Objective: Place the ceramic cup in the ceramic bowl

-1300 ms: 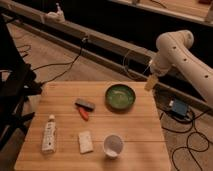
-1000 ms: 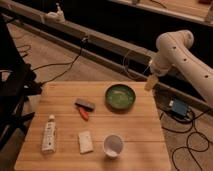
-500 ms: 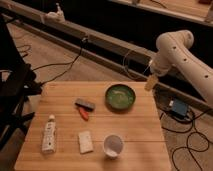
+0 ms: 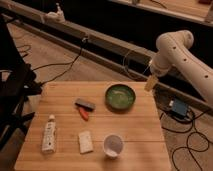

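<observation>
- Here, my gripper hangs off the right edge of the wooden table, just beside the ceramic bowl; whether it is apart or together, I cannot tell.
- The ceramic cup stands upright near the front edge, well apart from me, so I judge the pick-up not yet begun.
- Next calls for a reach past the bowl, down onto the cup.
- Bowl and cup both look empty.

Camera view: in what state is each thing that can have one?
Bowl, upright on the table, no cup in it.
Cup, upright, apart from the bowl.
Tube, lying flat.
Gripper, by the table's far right corner, right of the bowl, away from the cup.
</observation>
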You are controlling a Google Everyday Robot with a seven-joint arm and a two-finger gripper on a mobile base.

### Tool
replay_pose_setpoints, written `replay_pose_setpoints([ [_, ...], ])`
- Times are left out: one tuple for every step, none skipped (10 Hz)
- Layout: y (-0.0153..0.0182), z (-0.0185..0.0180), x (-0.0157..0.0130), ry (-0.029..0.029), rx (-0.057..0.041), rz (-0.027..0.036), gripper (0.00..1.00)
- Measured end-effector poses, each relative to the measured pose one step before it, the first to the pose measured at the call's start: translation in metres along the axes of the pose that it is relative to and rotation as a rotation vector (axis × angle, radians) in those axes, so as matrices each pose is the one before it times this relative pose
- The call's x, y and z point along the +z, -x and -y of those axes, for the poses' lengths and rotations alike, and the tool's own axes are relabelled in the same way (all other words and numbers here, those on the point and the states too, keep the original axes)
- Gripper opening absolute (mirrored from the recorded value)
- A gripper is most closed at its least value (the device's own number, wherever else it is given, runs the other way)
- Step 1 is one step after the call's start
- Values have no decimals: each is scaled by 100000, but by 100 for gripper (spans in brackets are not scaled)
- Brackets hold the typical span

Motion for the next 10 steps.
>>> replay_pose_setpoints([
  [-1, 2, -1, -6, -2, -5, 80],
  [3, -3, -1, 5, -4, 4, 80],
  [-2, 2, 0, -5, 3, 0, 80],
  [0, 0, 0, -2, -2, 0, 80],
  [2, -9, 5, -18, 1, 89, 80],
  [137, -209, -74, 107, -563, 762, 80],
  [377, -666, -293, 431, -2226, 1667, 80],
  [313, -1039, -303, 650, -2731, 1494, 80],
  [321, -1227, -325, 737, -3042, 1330, 80],
  [326, -1554, -322, 979, -3926, 1307, 80],
])
